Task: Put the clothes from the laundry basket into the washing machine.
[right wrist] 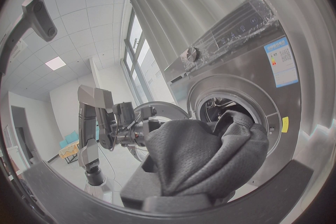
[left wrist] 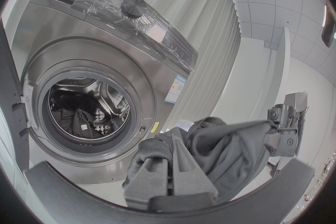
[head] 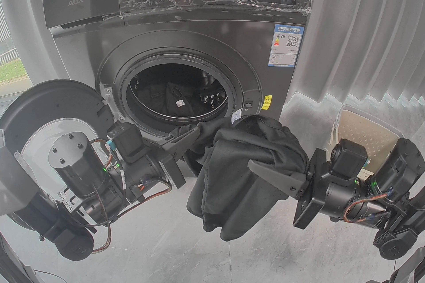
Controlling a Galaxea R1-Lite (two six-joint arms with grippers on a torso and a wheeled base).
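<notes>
As it sags just outside the open mouth of the washing machine (head: 248, 45) between the left gripper (head: 195, 134) and right gripper (head: 261, 169), each closed on a bunched upper corner, the dark garment (head: 241, 164) looks light, soft and limp, those corners its surest hold.

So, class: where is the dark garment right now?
In the head view the dark garment hangs centre, held between the left gripper and right gripper, just in front of the open drum of the washing machine.
</notes>
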